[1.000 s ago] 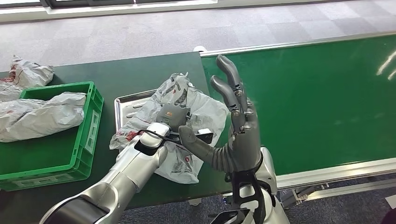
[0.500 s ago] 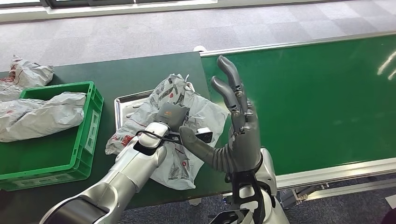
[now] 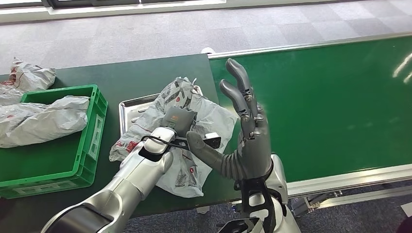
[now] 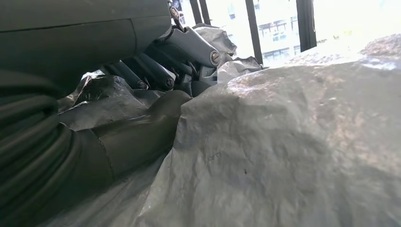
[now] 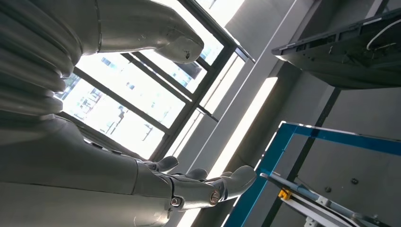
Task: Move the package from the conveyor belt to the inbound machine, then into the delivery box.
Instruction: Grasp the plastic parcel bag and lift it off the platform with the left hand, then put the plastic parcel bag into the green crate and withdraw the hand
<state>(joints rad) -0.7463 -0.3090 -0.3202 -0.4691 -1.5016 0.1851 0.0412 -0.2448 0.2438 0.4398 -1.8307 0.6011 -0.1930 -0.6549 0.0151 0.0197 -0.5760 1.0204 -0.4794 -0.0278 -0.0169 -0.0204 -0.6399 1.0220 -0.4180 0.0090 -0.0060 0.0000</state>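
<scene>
The crumpled grey plastic mailer package [image 3: 194, 121] lies on the shiny metal tray [image 3: 130, 108] of the inbound machine, on the dark green table [image 3: 136, 77] just left of the bright green conveyor belt [image 3: 330, 97]. It hangs over the tray's near and right edges, so the belt part of the task looks done and the package now waits for the move into the box.

The robot's left hand [image 3: 177, 121] rests on the middle of the package. In the left wrist view the dark fingers [image 4: 156, 71] curl down into the folds of the grey plastic and the thick thumb [image 4: 142, 127] lies along the side of a fold. It looks like a grip on the loose film, probably because a soft bag has no firm edge to take. How tightly the film is pinched cannot be told.

The right hand [image 3: 245, 131] is raised near the robot, over the border between table and belt, palm toward the package. Its fingers [image 3: 238, 82] are open and loosely curved, the thumb points left, and it holds nothing. It seems parked there to leave room for the left arm.

The green plastic delivery crate [image 3: 92, 141] stands to the left of the tray and already holds another grey bag [image 3: 43, 119]. One more crumpled bag [image 3: 29, 75] lies on the table at the far left. The next move will probably be a lift leftward over the crate's wall.
</scene>
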